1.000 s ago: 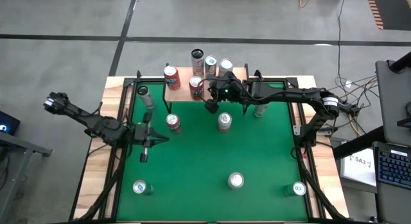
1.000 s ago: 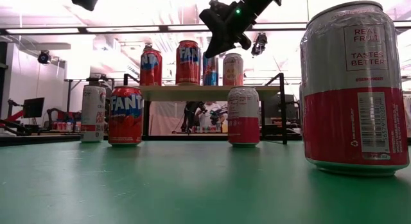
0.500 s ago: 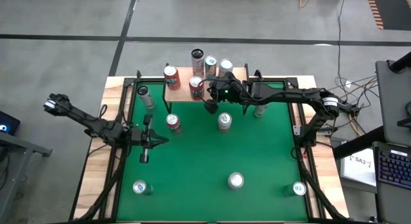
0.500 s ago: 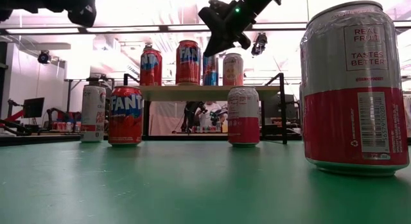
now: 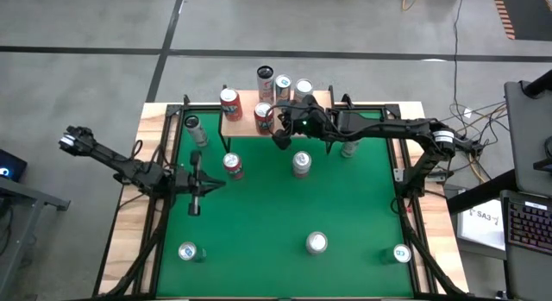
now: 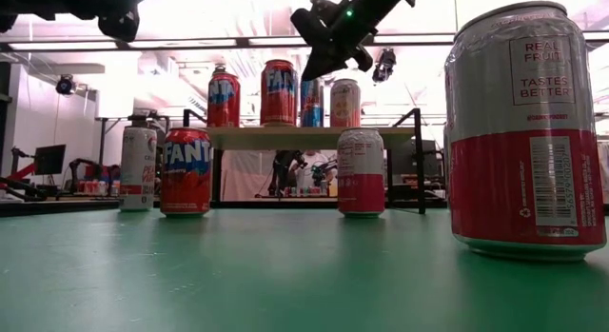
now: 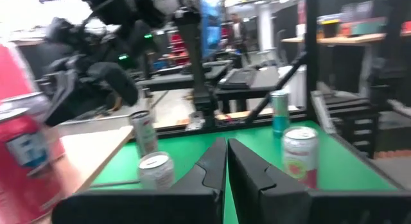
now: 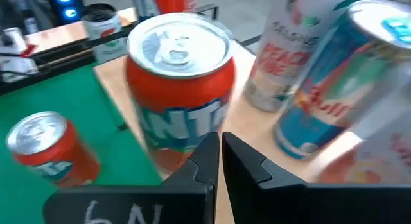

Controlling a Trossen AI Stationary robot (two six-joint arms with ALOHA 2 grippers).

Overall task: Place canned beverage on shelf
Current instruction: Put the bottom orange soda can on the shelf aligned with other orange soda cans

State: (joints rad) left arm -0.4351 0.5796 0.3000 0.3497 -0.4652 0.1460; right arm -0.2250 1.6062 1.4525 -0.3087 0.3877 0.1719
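The shelf (image 5: 245, 125) stands at the table's far edge, and several cans rest upright on its wooden top, among them an orange-red Fanta can (image 5: 264, 116) at its near edge. My right gripper (image 5: 280, 141) hovers shut and holding nothing just in front of that can, above shelf height (image 6: 319, 66). In the right wrist view its fingertips (image 8: 217, 144) point at the Fanta can (image 8: 178, 89), with the wooden top (image 8: 257, 131) beyond them. My left gripper (image 5: 195, 206) is shut with nothing in it, raised over the table's left part (image 7: 225, 147).
Loose cans stand on the green table: a red one (image 5: 233, 166), a white-and-pink one (image 5: 301, 164), one at the far left (image 5: 197, 128), one near the right arm (image 5: 349, 148), and three along the near edge (image 5: 188, 252), (image 5: 316, 242), (image 5: 402, 253).
My left gripper has come down a little, still shut and level. No can has moved.
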